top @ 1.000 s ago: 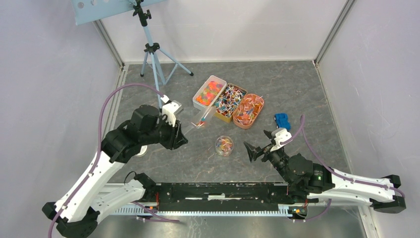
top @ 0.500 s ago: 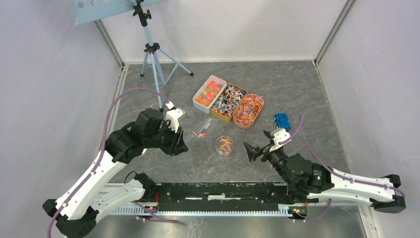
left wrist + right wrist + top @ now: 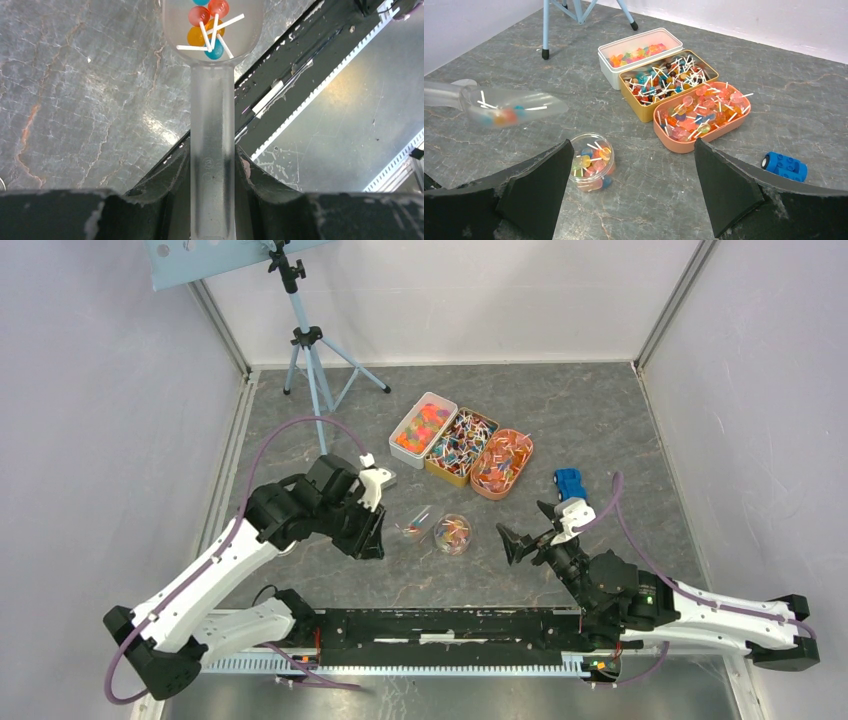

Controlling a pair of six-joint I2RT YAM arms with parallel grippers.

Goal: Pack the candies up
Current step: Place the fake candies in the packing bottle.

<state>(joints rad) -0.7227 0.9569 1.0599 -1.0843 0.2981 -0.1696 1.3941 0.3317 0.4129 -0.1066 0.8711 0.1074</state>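
Note:
A clear plastic scoop (image 3: 409, 526) holds several round candies on white sticks (image 3: 209, 26). My left gripper (image 3: 380, 531) is shut on the scoop's handle (image 3: 212, 150). The scoop's bowl (image 3: 509, 108) hangs just left of a small round clear tub (image 3: 453, 533), apart from it. That tub (image 3: 591, 160) has several candies in it. My right gripper (image 3: 522, 528) stands open to the right of the tub with nothing between its fingers (image 3: 544, 185).
Three open tins of candies lie behind: a white one (image 3: 423, 427), a yellow one (image 3: 461, 446), an orange one (image 3: 502, 463). A small blue toy car (image 3: 570, 482) sits right of them. A tripod (image 3: 311, 352) stands at the back left.
My left arm has carried the scoop nearer, from beside the tins to just left of the round tub. The right arm has hardly moved.

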